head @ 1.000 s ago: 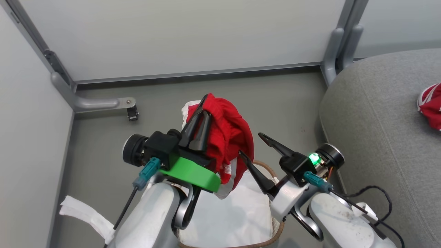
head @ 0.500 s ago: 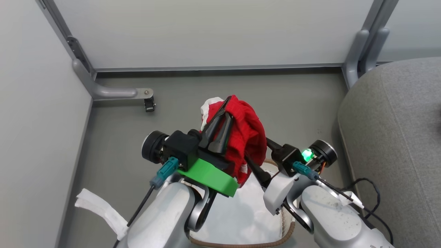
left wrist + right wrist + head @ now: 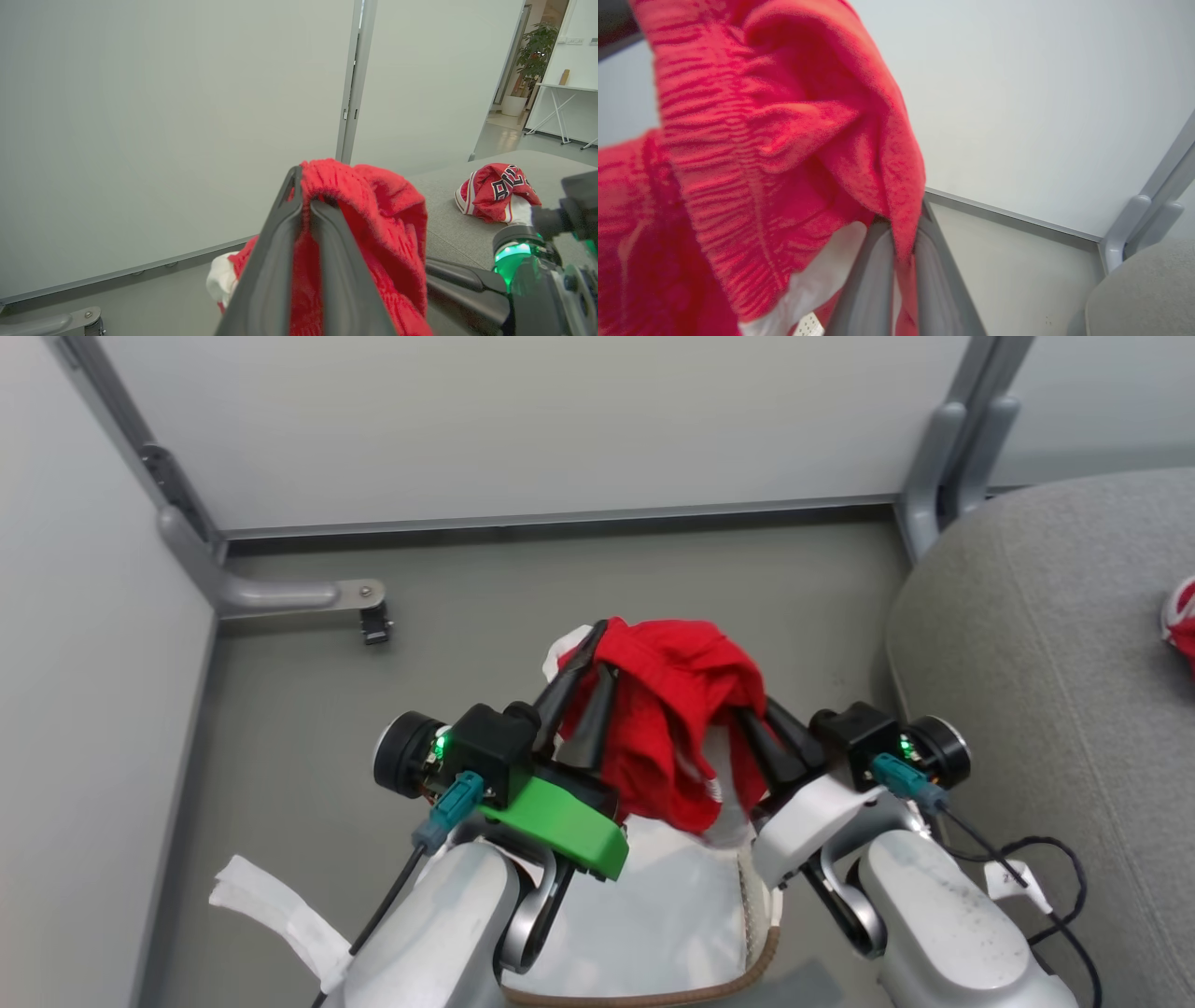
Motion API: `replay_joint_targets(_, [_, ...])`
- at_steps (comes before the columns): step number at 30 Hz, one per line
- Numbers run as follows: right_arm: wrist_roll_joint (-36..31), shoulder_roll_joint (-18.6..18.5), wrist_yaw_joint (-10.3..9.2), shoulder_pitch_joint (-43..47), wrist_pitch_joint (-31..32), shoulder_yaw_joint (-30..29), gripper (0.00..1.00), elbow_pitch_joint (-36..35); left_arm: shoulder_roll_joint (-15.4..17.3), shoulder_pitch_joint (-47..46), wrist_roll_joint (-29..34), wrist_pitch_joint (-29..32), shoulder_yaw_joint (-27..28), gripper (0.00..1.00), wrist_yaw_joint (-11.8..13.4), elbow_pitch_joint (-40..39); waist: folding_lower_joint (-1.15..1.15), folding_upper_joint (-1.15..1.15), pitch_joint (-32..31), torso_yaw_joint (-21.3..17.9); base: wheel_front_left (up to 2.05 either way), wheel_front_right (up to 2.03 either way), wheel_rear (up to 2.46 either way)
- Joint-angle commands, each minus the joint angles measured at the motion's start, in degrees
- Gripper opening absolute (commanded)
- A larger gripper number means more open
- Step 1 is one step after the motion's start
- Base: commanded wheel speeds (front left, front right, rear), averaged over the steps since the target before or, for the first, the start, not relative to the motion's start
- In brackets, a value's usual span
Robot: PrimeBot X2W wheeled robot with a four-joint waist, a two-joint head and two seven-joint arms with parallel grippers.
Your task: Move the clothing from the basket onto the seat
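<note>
Grip on both sides: the left gripper (image 3: 597, 653) is pinching the red garment (image 3: 672, 709) at one end, the right gripper (image 3: 754, 711) is clamping a fold at the other, and the cloth is hanging between them above the basket (image 3: 761, 961). The lettered jersey (image 3: 495, 191) is lying on the seat (image 3: 1046, 663). Danger, I reckon: the right pinch is catching only a thin edge, so a swing toward the cushion may tug it free, dropping the garment onto the floor (image 3: 448, 579).
</note>
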Motion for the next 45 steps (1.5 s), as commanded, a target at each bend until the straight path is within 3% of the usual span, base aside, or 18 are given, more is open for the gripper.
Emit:
replay_joint_targets(1, [0.47,-0.15,-0.08,0.89,-0.28,-1.40,0.00,-1.23,0.16,0.46,0.95,-0.02,0.46,1.00,-0.08,0.39,0.00,0.00,0.97,-2.90,0.00,0.00,0.00])
replay_joint_targets(16, [1.77,0.15,-0.08,3.60,-0.29,-9.12,0.00,-9.86,0.20,1.31,4.72,-0.02,3.41,1.00,-2.21,3.26,0.00,0.00,5.47,-19.75,0.00,0.00,0.00])
replay_joint_targets(29, [4.00,0.45,-0.08,4.93,-0.28,-13.36,0.00,-13.07,0.24,3.24,7.74,-0.02,7.81,1.00,-4.02,5.55,0.00,0.00,6.23,-32.98,0.00,0.00,0.00])
replay_joint_targets(39, [3.87,0.45,-0.08,7.98,-0.28,-19.74,0.00,-15.86,0.25,0.10,6.48,-0.02,4.28,1.00,-6.02,8.20,0.00,0.00,8.32,-34.81,0.00,0.00,0.00])
replay_joint_targets(45, [3.03,0.43,-0.08,7.72,-0.28,-20.74,0.00,-16.11,0.24,-0.89,6.25,-0.02,3.84,1.00,-6.20,9.34,0.00,0.00,9.76,-34.85,0.00,0.00,0.00])
